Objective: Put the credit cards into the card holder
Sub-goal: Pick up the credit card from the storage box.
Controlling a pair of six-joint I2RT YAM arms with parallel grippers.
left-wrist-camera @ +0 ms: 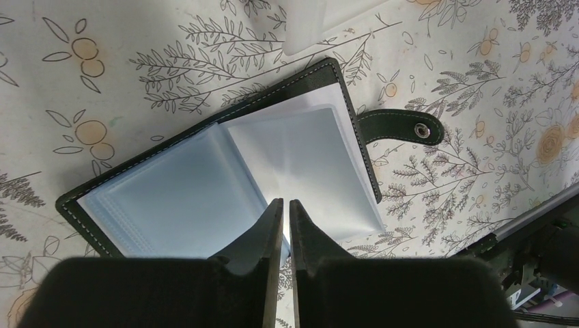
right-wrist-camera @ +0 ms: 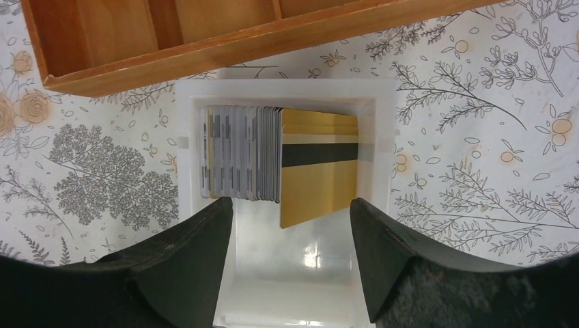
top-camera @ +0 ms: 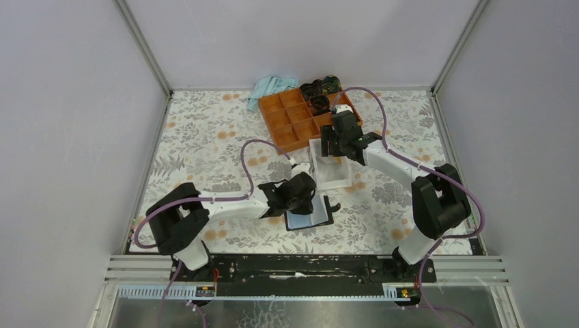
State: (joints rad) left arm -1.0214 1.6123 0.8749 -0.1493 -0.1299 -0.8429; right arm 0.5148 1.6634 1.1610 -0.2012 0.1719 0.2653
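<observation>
The card holder lies open on the table in front of the left arm, a black wallet with light-blue sleeves and a snap tab. My left gripper sits over it, jaws pressed nearly together on a raised clear sleeve page. The credit cards stand on edge in a white box; a yellow one with a black stripe leans off the stack. My right gripper is open and empty just above the box, its fingers apart from the cards.
An orange compartment tray stands just behind the white box and shows at the top of the right wrist view. Black round items sit in its far corner. A light-blue cloth lies at the back wall.
</observation>
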